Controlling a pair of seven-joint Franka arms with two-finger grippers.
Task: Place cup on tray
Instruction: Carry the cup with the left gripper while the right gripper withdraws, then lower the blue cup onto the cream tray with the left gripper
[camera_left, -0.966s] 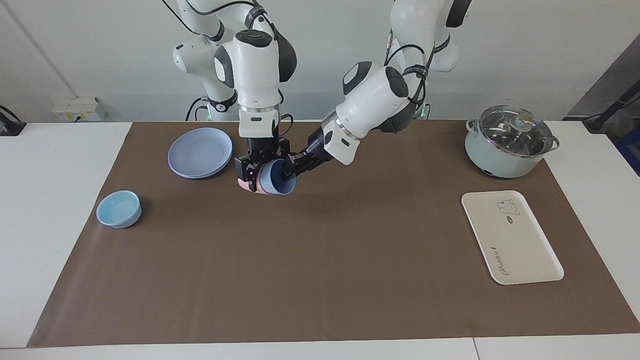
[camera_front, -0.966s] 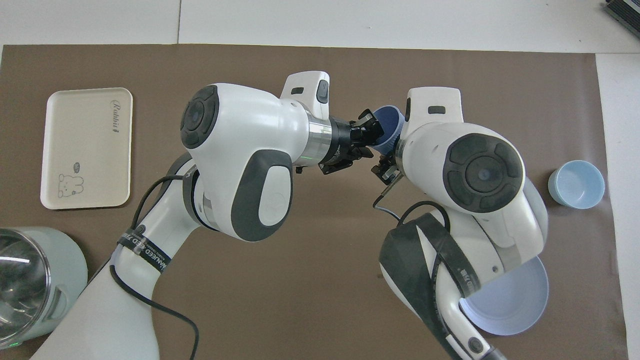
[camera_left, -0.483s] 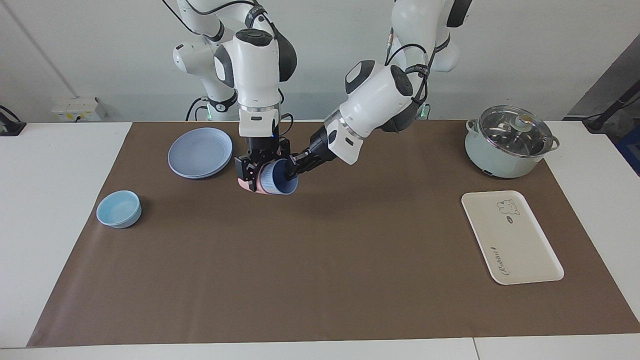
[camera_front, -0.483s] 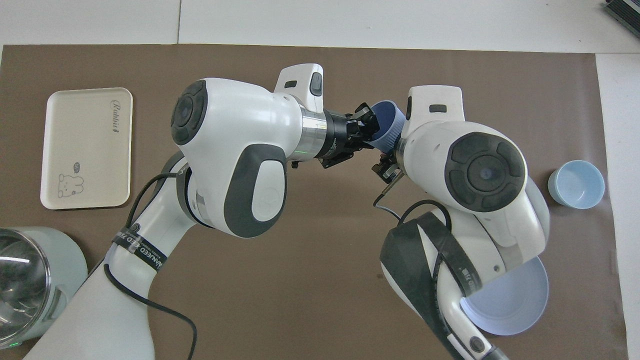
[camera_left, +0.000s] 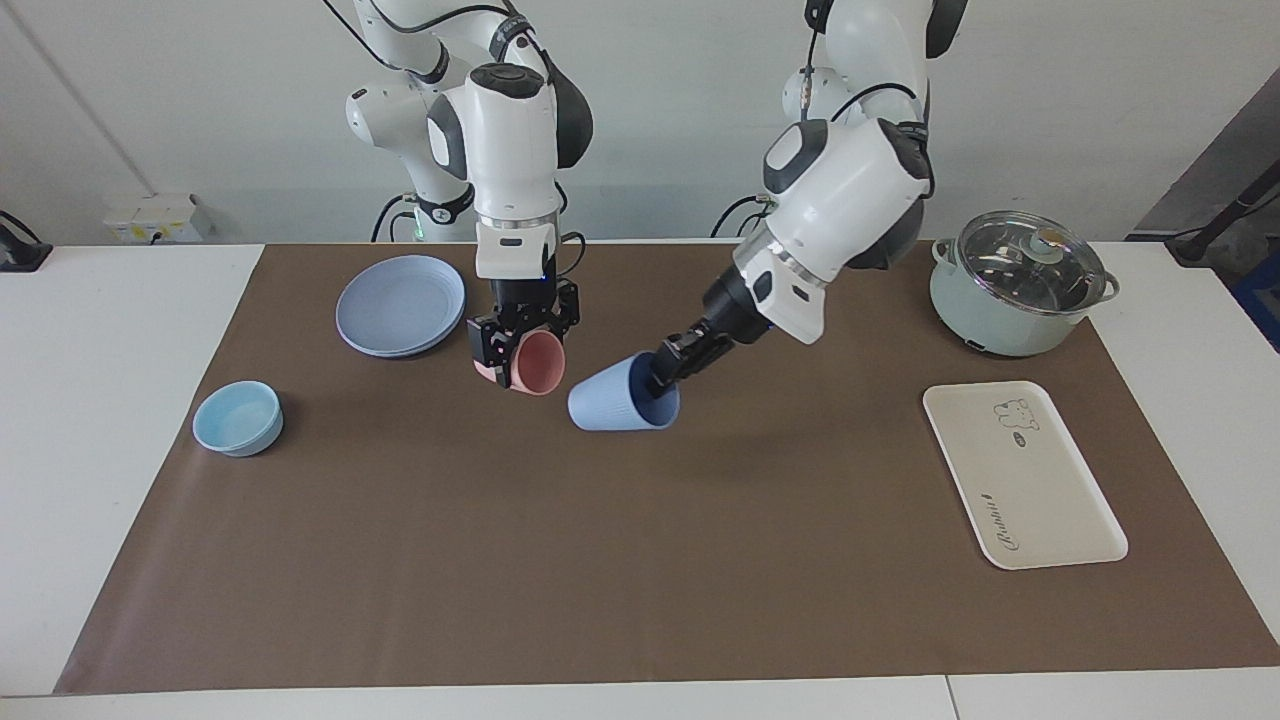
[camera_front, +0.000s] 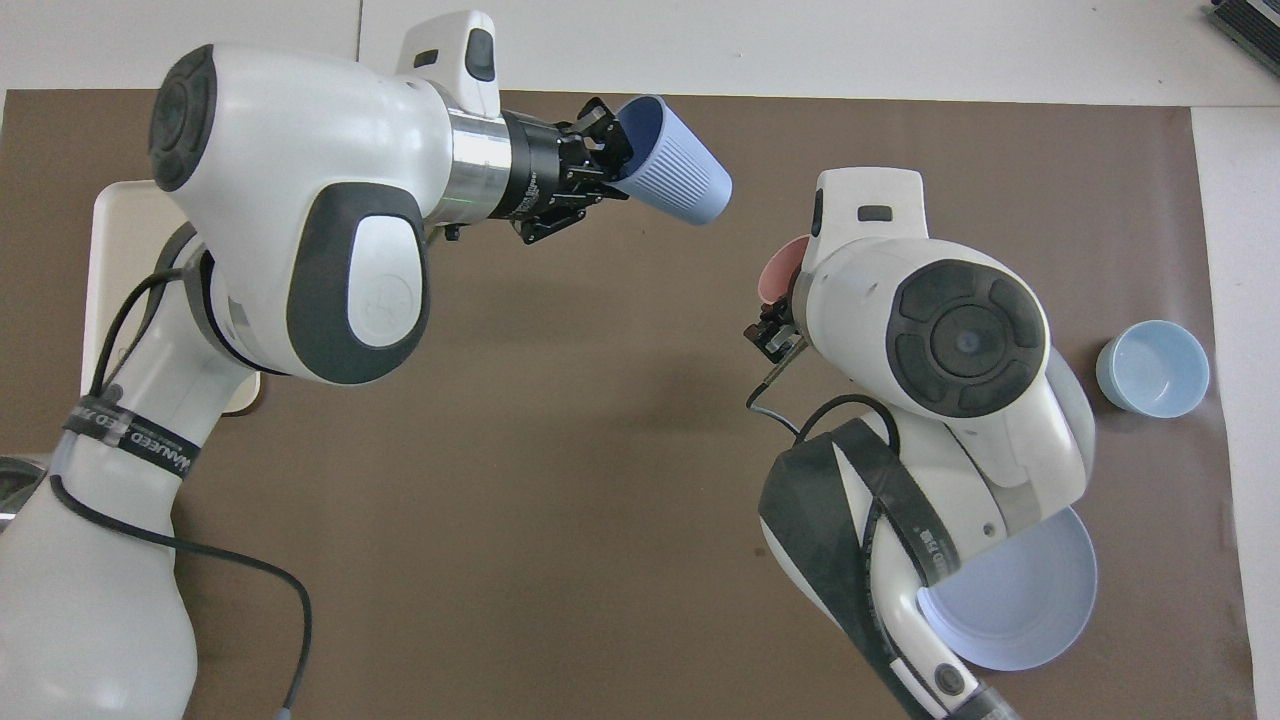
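Starting nearest the robots: plates, stacked. Right gripper, clamped on pink cup, raised above the mat beside the plates. Left gripper, fingers pinching the rim of blue cup; cup tilted sideways, in the air over mid-mat. Tray, lying farthest out at the left arm's end, well apart from the cup.

Facing view: high camera across table, looks at robots and down; whole brown mat, both arms, back wall in frame; moderately distant. Overhead view: camera high above robots' end, looks forward and steeply down; closer, arm bodies fill much of frame, hide part of mat. Views half a turn apart. Shared: mat middle, cup, tray, bowl.
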